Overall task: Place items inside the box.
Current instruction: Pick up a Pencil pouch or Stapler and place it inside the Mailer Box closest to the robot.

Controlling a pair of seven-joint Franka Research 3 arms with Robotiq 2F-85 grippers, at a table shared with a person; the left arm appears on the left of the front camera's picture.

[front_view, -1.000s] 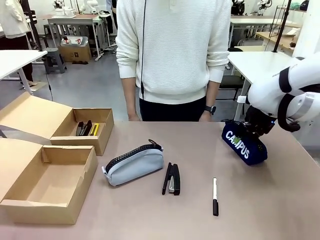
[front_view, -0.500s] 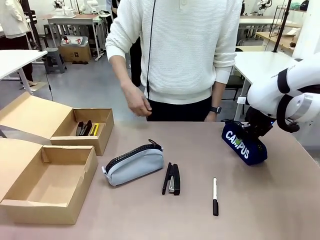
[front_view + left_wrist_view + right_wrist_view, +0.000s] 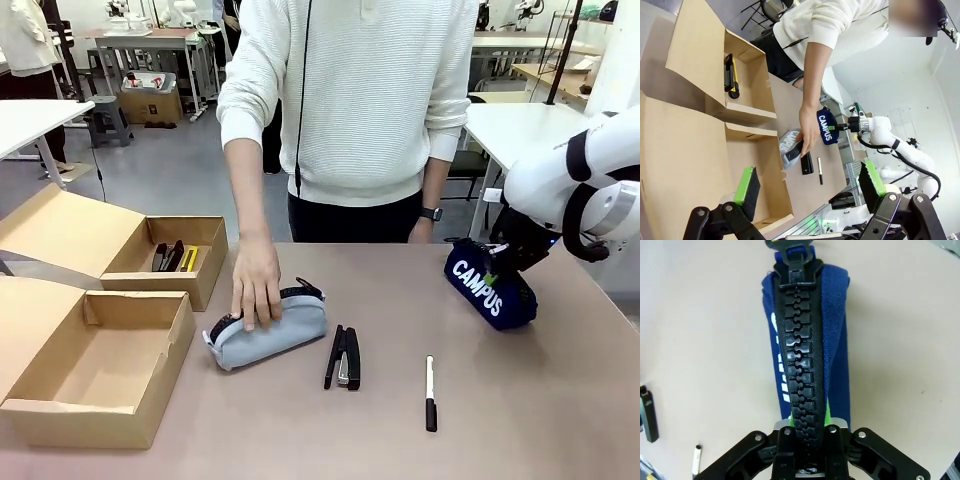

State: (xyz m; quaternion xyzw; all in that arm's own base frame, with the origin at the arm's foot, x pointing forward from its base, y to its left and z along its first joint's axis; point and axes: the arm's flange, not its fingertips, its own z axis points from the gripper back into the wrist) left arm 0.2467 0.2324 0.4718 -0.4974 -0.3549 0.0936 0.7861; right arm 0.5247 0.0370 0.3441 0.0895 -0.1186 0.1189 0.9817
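Two cardboard boxes (image 3: 75,420) sit left on the tan surface (image 3: 560,400), white workshop tables (image 3: 520,125) behind, right jaws clamp the navy pouch (image 3: 490,288) at the surface's right side, and left jaws gape.

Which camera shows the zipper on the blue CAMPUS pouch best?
The right wrist view: its black zipper runs up the middle, close-up. The front view shows the printed side of the CAMPUS pouch; the left wrist view, a tiny far-off pouch.

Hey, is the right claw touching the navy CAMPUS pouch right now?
Touching. The right wrist view shows the right claw pinching the navy CAMPUS pouch along its zipper ridge.
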